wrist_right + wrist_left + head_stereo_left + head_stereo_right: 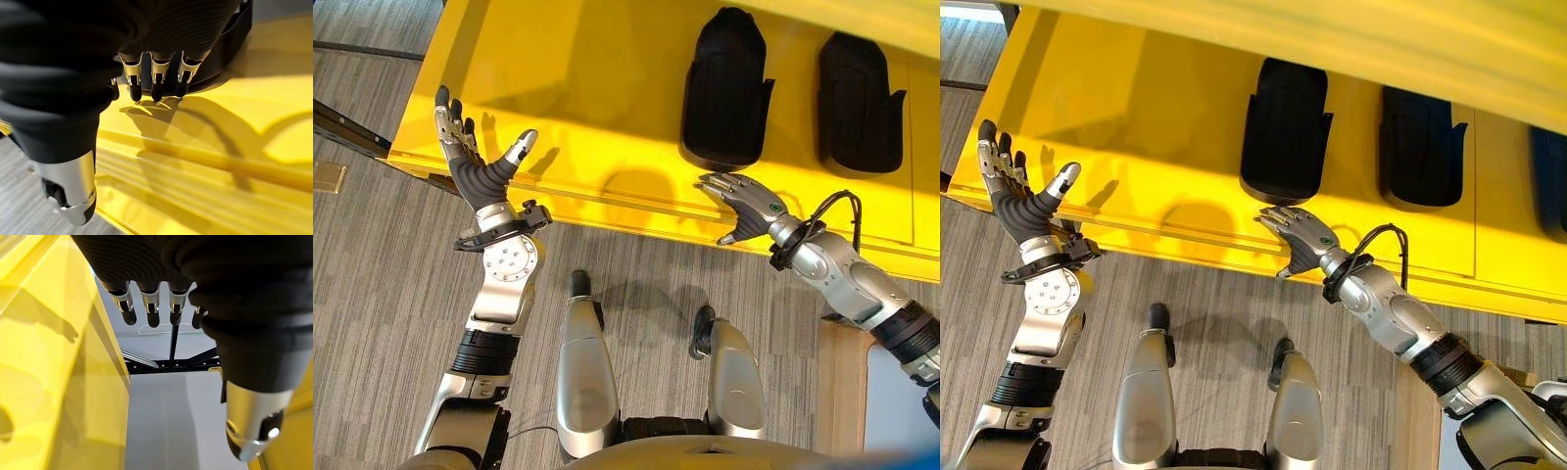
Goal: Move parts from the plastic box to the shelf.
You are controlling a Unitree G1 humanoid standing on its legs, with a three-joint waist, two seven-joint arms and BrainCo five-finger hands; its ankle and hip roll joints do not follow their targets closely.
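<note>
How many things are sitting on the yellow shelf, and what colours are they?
Black parts: 2, one by the right hand, one further to the robot's right.
Blue things: 1, just an edge at the side, too cut off to identify.
Total: 3 on the yellow shelf.

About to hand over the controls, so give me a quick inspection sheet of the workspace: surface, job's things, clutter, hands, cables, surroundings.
Surface: glossy yellow shelf, bare along its front edge.
Job's things: two black moulded plastic parts lying side by side on the shelf; plastic box nothing seen.
Clutter: nothing seen.
Hands: left hand open, raised at the shelf's left end, holding nothing; right hand open, fingers straight over the shelf just in front of the nearer part, holding nothing.
Cables: a black one looping at the right wrist, a thin one near the left arm's base.
Surroundings: grey striped carpet floor.
</note>
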